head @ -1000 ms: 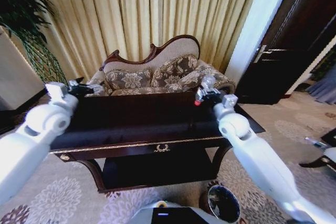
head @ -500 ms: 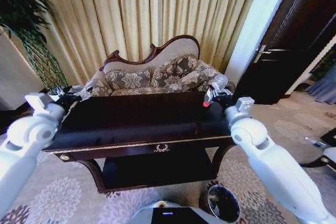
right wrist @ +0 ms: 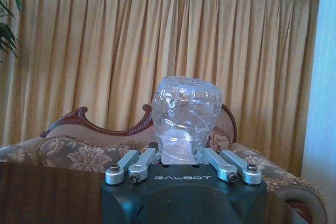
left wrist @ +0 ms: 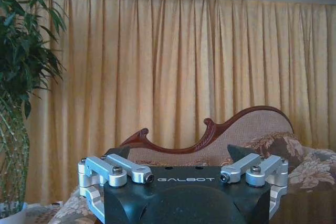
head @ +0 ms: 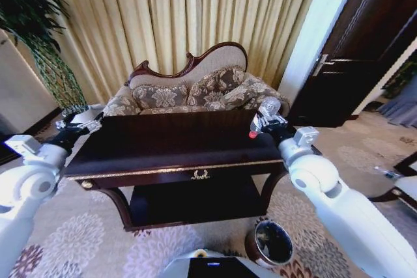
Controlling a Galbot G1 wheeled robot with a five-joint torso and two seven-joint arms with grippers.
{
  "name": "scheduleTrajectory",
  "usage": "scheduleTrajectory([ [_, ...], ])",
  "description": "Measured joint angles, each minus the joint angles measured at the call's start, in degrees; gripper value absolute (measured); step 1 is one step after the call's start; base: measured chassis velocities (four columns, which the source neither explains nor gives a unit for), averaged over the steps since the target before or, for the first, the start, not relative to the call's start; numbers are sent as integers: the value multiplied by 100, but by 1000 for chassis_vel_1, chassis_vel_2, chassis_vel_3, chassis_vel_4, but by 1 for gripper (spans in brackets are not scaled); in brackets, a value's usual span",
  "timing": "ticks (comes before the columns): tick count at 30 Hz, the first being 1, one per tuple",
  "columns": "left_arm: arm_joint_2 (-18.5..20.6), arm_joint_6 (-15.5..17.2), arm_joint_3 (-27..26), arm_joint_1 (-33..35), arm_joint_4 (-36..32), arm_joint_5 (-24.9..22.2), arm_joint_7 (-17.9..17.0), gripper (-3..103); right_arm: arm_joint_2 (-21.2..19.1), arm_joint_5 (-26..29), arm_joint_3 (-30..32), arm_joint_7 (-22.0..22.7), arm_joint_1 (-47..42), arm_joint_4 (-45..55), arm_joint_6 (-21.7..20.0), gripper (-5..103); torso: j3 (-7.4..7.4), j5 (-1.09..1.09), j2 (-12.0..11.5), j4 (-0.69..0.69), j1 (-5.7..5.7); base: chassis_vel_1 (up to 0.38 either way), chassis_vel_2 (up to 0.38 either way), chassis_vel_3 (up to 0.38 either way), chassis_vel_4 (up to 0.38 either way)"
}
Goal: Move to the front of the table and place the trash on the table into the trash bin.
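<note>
"GALBOT" reads in white on the black housing of each wrist; right end effector (head: 262, 119) closed on a clear crumpled plastic bottle (right wrist: 185, 118), the bottle upright between its silver fingers (right wrist: 137, 162), red end showing at the lower side in the head view, raised above the right end of the dark glossy desk (head: 169, 144); left end effector (head: 81, 124) held near the desk's left end, nothing seen in it, fully open; trash bin (head: 273, 244) on the carpet, below the desk's right front corner.
</note>
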Motion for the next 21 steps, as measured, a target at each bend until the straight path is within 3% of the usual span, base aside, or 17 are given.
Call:
scheduleTrajectory([
  [9, 10, 13, 176, -98, -32, 98, 11, 100, 186, -346, 91, -37, -375, 31, 48, 25, 1, -1, -1, -1, 1, 184, -175, -178, 174],
  [21, -146, -18, 318, -147, -31, 246, 6, 100, 903, -1184, -327, -154, -704, -883, 329, 25, 0, 0, 0, 1, 0, 181, -177, -191, 173],
])
